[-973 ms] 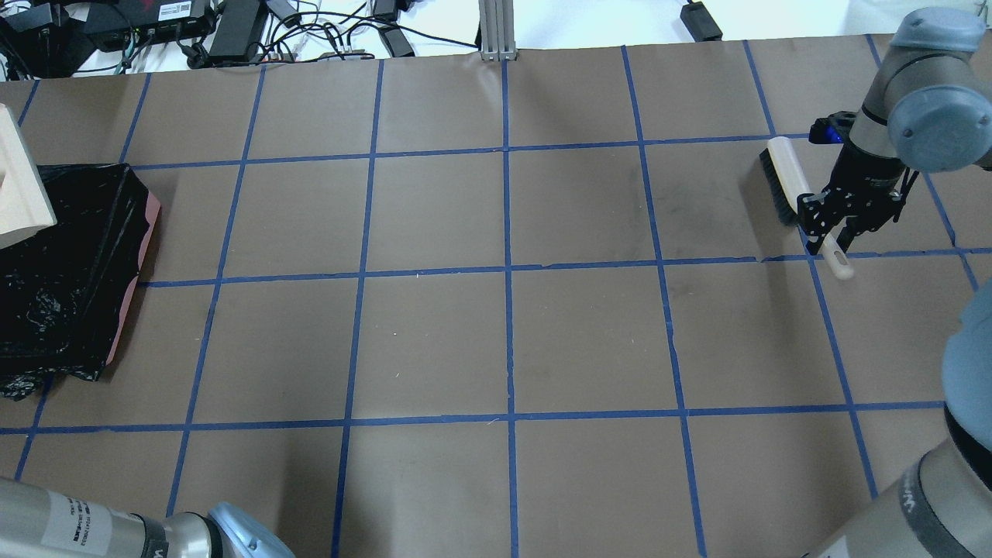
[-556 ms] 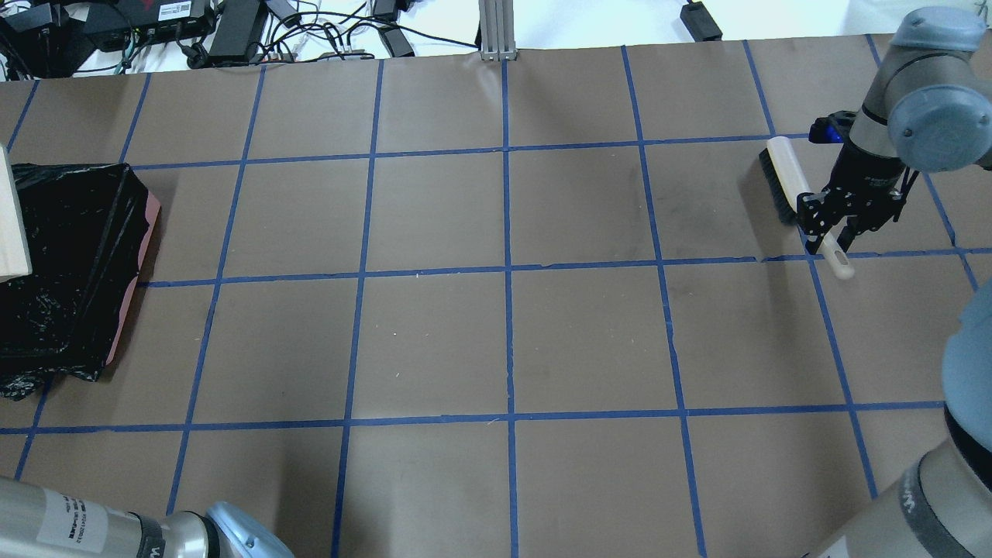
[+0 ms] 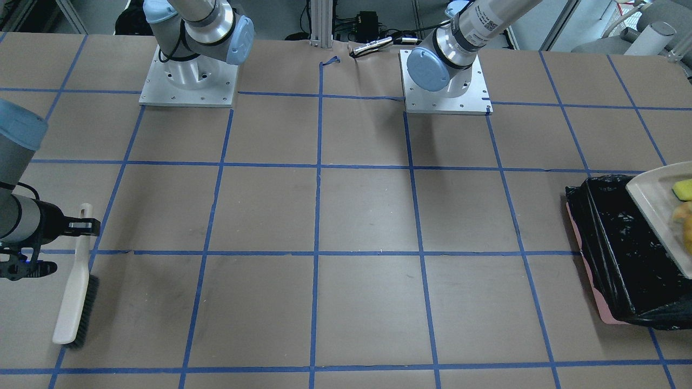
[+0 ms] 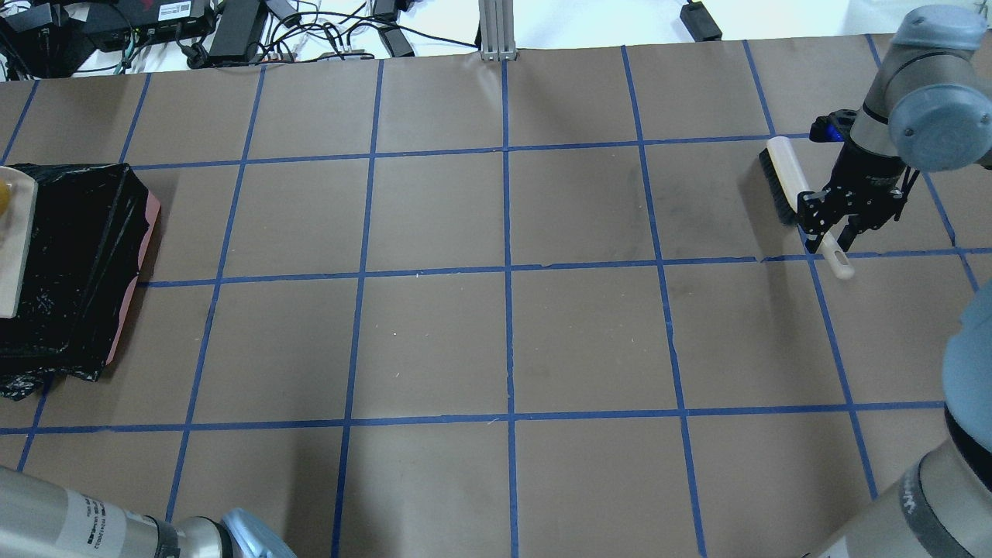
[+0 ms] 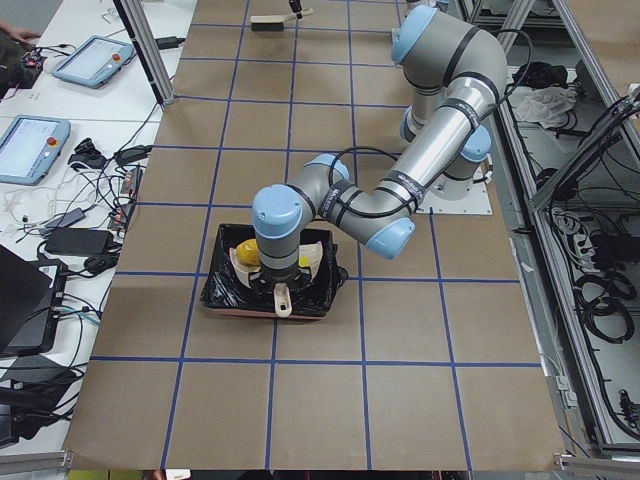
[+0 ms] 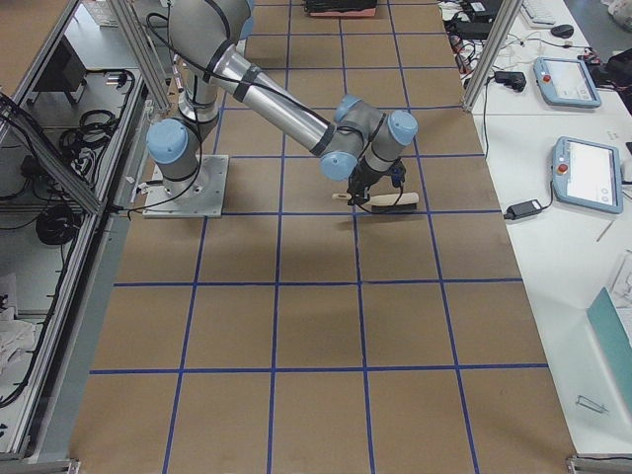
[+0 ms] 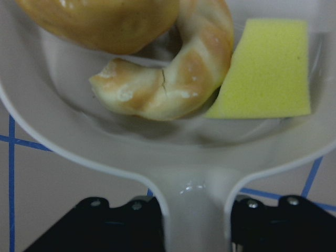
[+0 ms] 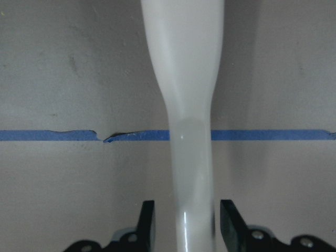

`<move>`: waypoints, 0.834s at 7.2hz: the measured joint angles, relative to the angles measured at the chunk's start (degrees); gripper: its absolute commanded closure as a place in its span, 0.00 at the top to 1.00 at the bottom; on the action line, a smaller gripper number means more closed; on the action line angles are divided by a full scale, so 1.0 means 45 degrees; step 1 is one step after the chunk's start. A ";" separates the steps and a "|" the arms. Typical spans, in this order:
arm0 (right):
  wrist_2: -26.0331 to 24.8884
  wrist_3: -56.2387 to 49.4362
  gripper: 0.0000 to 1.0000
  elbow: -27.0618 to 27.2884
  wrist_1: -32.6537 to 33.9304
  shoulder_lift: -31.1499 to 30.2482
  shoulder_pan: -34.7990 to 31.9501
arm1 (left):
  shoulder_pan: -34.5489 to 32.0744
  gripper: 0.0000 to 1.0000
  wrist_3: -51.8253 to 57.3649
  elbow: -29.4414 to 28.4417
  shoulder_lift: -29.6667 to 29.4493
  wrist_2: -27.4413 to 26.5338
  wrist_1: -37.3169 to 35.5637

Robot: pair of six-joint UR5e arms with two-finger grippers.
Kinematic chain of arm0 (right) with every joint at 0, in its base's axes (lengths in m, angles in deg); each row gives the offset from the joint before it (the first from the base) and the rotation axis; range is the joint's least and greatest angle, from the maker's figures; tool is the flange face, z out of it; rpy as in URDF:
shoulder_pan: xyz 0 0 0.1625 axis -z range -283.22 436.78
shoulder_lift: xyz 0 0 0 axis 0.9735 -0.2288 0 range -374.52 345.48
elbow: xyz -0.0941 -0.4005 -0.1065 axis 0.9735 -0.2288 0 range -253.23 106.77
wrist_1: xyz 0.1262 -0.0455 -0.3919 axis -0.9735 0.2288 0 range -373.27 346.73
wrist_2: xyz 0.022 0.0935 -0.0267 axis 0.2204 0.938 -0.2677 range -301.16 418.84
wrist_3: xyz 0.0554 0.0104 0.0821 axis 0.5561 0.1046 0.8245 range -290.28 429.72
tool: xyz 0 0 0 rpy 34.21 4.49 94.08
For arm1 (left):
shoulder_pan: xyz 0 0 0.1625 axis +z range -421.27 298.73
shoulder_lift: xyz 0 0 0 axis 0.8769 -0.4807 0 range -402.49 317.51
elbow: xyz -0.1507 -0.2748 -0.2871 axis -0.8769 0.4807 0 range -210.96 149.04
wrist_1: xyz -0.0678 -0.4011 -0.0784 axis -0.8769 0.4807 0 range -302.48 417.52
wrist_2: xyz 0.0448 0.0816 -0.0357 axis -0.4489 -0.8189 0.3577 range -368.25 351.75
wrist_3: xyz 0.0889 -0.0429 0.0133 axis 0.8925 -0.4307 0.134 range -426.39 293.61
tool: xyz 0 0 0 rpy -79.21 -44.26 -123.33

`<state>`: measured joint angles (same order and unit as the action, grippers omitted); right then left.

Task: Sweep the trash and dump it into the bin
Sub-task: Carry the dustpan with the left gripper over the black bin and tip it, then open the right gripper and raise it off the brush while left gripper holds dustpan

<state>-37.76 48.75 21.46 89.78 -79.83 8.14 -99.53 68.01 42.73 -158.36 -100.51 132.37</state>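
My left gripper (image 7: 194, 220) is shut on the handle of the cream-white dustpan (image 7: 131, 152). The dustpan holds the yellow sponge (image 7: 270, 71), the tan curved bread piece (image 7: 173, 84) and the golden-brown potato lump (image 7: 100, 21). It hangs over the pink bin with its black bag (image 4: 77, 256), which also shows in the front view (image 3: 611, 254) and in the left view (image 5: 225, 290). My right gripper (image 4: 831, 236) straddles the handle of the brush (image 4: 784, 174), which lies on the table. The right wrist view shows gaps between its fingers (image 8: 148, 223) and the handle.
Brown paper with a blue tape grid covers the table (image 4: 504, 341). Cables and power bricks (image 4: 232, 31) lie beyond its far edge. The two arm bases (image 3: 189, 75) stand on the robot's side.
The dustpan at the left edge has shifted left and lower over the bin, and the potato lump now shows in it. The right arm and brush have not moved.
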 measured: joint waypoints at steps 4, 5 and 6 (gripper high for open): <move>0.0019 -0.0063 1.00 -0.0446 0.0389 -0.0783 -0.0044 | -0.0216 0.00 0.0672 0.0012 -0.0032 -0.0514 -0.0039; 0.0057 -0.0076 1.00 -0.0541 0.0317 -0.1276 -0.0070 | -0.0245 0.00 0.0821 0.0017 -0.0014 -0.0600 -0.0053; 0.0110 -0.0083 1.00 -0.0602 0.0101 -0.1814 -0.0093 | -0.0270 0.00 0.1038 0.0015 0.0010 -0.0683 -0.0164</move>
<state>-37.27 48.38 18.75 90.23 -88.00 7.72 -100.74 72.68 42.80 -158.32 -103.58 131.63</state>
